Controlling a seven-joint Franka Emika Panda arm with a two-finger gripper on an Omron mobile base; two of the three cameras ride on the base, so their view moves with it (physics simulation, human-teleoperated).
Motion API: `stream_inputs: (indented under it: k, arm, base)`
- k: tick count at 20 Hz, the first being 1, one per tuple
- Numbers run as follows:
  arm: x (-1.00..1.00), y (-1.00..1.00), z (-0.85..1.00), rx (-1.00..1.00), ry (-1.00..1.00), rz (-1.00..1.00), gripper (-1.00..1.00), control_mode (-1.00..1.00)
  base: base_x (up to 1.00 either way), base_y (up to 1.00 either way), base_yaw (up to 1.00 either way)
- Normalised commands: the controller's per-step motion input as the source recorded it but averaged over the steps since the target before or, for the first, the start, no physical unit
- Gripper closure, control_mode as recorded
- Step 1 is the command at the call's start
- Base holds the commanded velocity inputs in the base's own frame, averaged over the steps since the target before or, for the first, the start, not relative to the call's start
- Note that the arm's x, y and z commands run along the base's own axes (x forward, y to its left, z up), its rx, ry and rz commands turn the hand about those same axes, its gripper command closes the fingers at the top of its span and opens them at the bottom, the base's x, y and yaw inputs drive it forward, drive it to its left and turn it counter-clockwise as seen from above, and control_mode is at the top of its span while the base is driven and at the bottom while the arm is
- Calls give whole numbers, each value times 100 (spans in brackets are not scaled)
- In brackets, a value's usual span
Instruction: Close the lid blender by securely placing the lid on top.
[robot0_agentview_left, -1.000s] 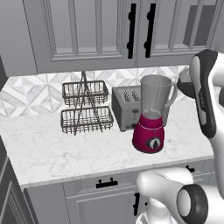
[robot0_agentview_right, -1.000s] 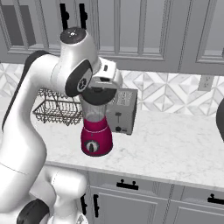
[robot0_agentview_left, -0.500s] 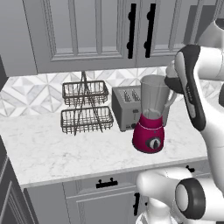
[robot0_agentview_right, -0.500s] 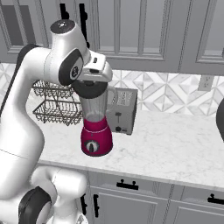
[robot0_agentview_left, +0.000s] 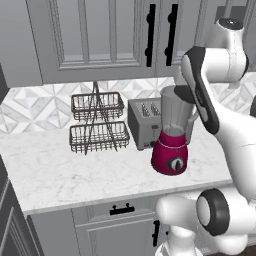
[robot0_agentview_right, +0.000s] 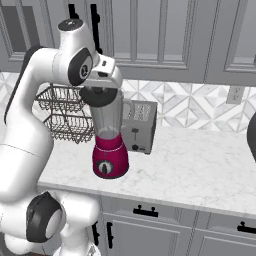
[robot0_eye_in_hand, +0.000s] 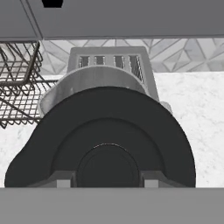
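Hanging just above the blender's (robot0_agentview_right: 109, 135) jar rim, the lid (robot0_eye_in_hand: 103, 140) is clamped in the gripper (robot0_agentview_right: 102, 90), not plainly seated. The blender stands on the marble counter (robot0_agentview_left: 65, 167), just before the toaster (robot0_agentview_left: 146, 122), wire basket rack (robot0_agentview_left: 97, 122) beside.

There are no words, numbers or signs to read on anything here, not even on the things near the claw.
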Motion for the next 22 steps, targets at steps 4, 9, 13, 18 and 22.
stream_inputs:
  k: [4,9,13,18,22]
  arm:
    - [37,10,-2,0,0,0,100,-100]
    - [31,2,-10,0,0,0,100,-100]
    - [29,0,-16,0,0,0,100,-100]
    - [34,0,-9,0,0,0,100,-100]
    - [33,0,-1,0,0,0,100,-100]
  base:
    - [0,0,0]
    - [0,0,0]
    - [0,0,0]
    - [0,0,0]
    - [0,0,0]
